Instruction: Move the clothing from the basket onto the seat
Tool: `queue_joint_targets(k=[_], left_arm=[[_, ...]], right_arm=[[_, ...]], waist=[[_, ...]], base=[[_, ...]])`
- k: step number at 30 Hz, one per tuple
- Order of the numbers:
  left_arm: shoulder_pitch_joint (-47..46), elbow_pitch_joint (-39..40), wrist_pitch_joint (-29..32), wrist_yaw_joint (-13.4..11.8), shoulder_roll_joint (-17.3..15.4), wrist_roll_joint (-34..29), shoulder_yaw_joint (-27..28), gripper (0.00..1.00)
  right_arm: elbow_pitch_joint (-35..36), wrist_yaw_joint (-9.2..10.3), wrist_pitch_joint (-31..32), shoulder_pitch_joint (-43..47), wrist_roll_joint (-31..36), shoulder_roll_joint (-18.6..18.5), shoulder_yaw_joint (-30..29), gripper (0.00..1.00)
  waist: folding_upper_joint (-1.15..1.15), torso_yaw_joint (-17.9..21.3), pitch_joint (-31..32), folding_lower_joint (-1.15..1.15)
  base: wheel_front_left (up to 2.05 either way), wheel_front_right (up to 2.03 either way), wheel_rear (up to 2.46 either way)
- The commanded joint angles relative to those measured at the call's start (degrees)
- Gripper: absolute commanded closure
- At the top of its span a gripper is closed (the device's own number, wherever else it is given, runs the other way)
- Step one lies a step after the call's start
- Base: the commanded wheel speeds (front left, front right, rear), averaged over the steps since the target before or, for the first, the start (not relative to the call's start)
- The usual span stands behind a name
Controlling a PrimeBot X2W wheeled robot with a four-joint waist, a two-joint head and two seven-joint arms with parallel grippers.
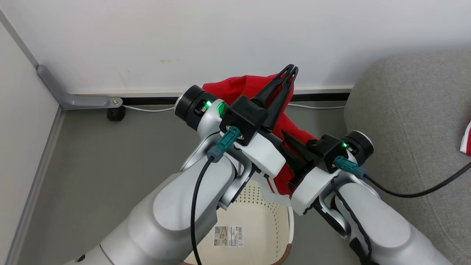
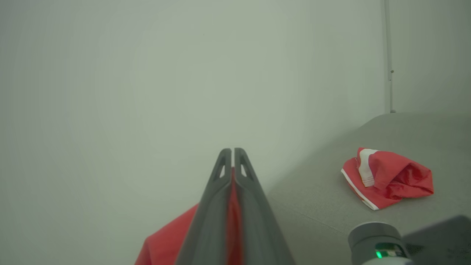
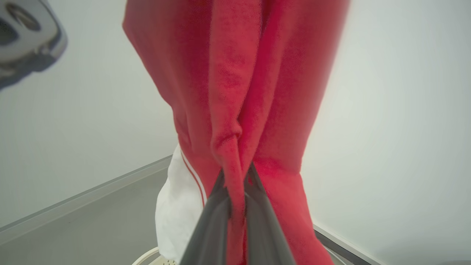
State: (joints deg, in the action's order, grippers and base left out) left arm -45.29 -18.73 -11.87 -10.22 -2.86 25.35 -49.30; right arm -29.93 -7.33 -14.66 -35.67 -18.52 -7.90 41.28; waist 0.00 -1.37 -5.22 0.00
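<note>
Item: garment (image 1: 250,86), red. Held: my left claw (image 2: 232,151) clamped on its top, my right claw (image 3: 237,176) clamped lower. Location: hanging over basket (image 1: 268,217); seat (image 1: 404,110) to my right. Risk: white tail, seemingly brushing the rim, snags; thin pinch slips.

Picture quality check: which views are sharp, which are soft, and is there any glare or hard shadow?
Head view: sharp, evenly lit, no glare, soft shading on the basket. Left wrist view: hazy and low in contrast, the wall a flat grey-green, yet the left tool and the crumpled garment on the seat read clearly. Right wrist view: the held garment hangs close and blurred.
</note>
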Motion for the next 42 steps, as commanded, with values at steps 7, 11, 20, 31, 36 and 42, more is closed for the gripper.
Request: queue_joint_targets(k=[7,11,20,31,36,42], left_arm=[[-3.44,0.26,-1.01,-0.78,-0.60,0.83,1.81,0.00],[-3.25,-0.46,-1.28,-0.70,-0.63,1.09,1.81,0.00],[-2.34,-2.37,-1.81,0.16,-1.06,1.84,1.55,0.00],[1.46,-3.67,-2.45,3.14,-1.63,4.60,1.26,0.00],[2.99,-4.77,-2.65,4.66,-1.63,5.97,1.23,0.00],[4.53,-6.54,-2.88,6.60,-1.76,7.18,1.48,0.00]], right_arm=[[3.32,-0.16,-0.34,-0.47,-0.75,-0.19,-0.81,1.00],[4.20,-0.16,-0.34,-0.11,-1.16,-0.92,-1.30,1.00],[8.36,-0.16,-0.34,1.40,-2.61,-2.80,-6.36,1.00],[12.87,-0.16,-0.34,2.99,-3.19,-6.11,-15.38,1.00],[14.69,-0.16,-0.34,3.29,-3.33,-7.47,-18.57,1.00],[16.20,-0.16,-0.34,3.66,-3.50,-8.29,-21.11,1.00]], waist=[[0.00,0.77,-0.59,0.00],[0.00,1.20,-0.84,0.00],[0.00,3.15,-1.39,0.00],[0.00,8.21,-1.27,0.00],[0.00,10.88,-1.06,0.00],[0.00,14.73,-0.49,0.00]], base=[[0.00,0.00,0.00],[0.00,0.00,0.00],[0.00,0.00,0.00],[0.00,0.00,0.00],[0.00,0.00,0.00],[0.00,0.00,0.00]])
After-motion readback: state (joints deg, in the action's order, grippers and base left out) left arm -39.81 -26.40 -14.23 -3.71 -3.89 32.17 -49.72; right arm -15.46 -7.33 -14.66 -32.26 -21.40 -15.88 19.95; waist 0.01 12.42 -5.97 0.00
